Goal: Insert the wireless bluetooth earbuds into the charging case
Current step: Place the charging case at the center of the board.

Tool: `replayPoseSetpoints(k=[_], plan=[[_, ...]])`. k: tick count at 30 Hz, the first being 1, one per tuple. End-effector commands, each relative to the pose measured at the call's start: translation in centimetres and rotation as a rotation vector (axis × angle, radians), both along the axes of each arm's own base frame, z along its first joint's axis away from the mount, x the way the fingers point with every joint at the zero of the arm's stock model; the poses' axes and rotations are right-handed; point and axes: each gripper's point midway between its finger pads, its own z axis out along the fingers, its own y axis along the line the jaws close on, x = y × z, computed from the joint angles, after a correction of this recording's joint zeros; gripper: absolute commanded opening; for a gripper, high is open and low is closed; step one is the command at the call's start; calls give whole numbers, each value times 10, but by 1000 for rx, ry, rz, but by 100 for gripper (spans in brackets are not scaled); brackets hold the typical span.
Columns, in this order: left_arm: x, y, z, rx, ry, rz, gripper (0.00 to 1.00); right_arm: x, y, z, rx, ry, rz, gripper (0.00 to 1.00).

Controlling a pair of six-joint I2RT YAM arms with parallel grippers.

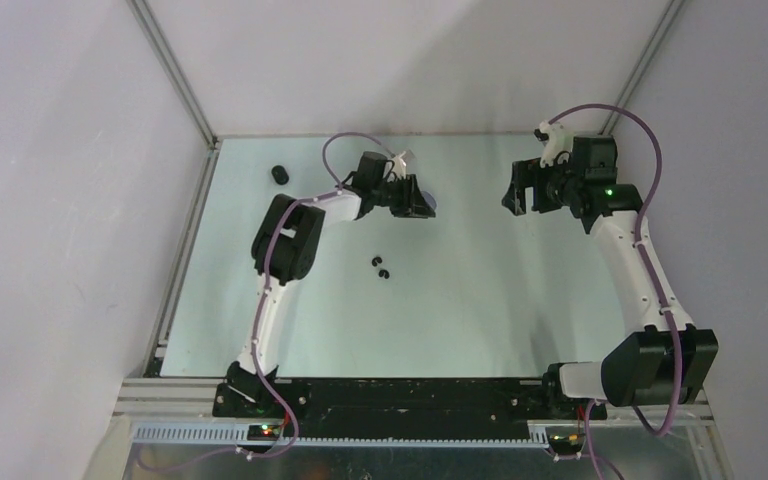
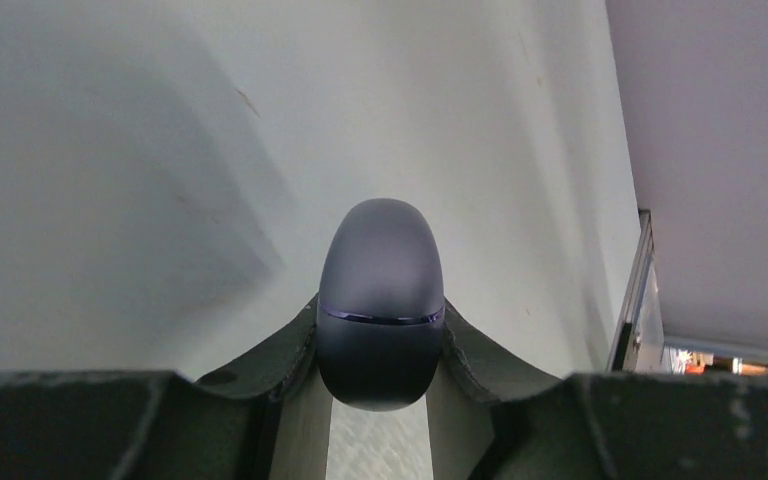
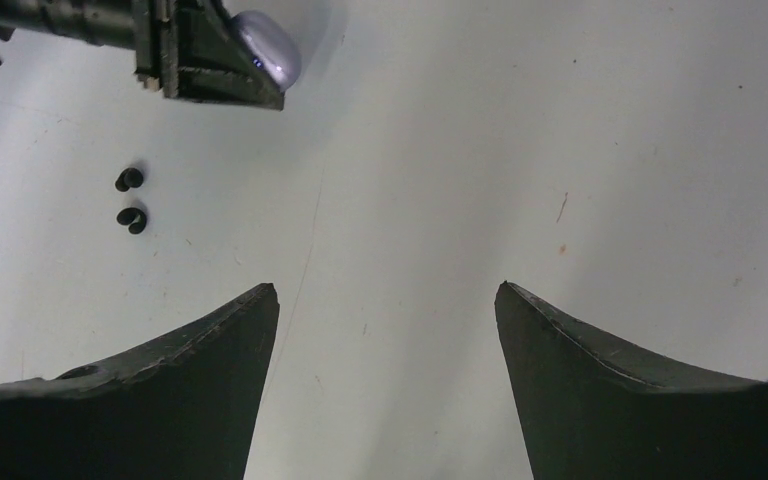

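Charging case [image 2: 380, 290] is off the surface [image 1: 480, 300], pinched in your left hand [image 1: 415, 198] over the far middle.

Surface: pale, matte, greenish white. Your right wrist view shows a few faint scratches and specks.

Right hand [image 3: 387, 295]: fingers spread wide with nothing between them, hovering far right and facing the left hand. The fingers are dark and dull, with curved inner edges that taper to points. Their bases are cut off by the bottom of the frame.

Left hand: closed on the case. A notched dark finger presses each flank.

Case detail: smooth and egg-shaped, grey-lilac with a satin sheen. The long axis runs along the fingers, and the rounded end pokes out past the fingertips. From above, that end aims right, toward your other hand. A thin seam crosses the long axis at fingertip level and looks shut. The part behind the seam sits in shadow between the fingers. From above, the hand mostly hides the case.

Black lump [image 1: 280, 174]: far left on the surface. Cannot tell what it is.

Earbuds [image 3: 128, 179] [image 3: 132, 218]: two tiny black beads lie close together on the surface, on the near side of your left hand. They are too small to read which way they point.
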Motion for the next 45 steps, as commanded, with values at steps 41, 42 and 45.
replayPoseSetpoints(k=[41, 42, 45], plan=[[-27, -15, 19, 15, 105, -28, 99, -9, -21, 35, 73, -126, -29, 85], [-30, -11, 39, 16, 33, -57, 99, -9, -22, 35, 70, -128, -30, 87], [-48, 11, 62, 64, -31, -110, 100, -8, -23, 32, 64, -129, -30, 95]])
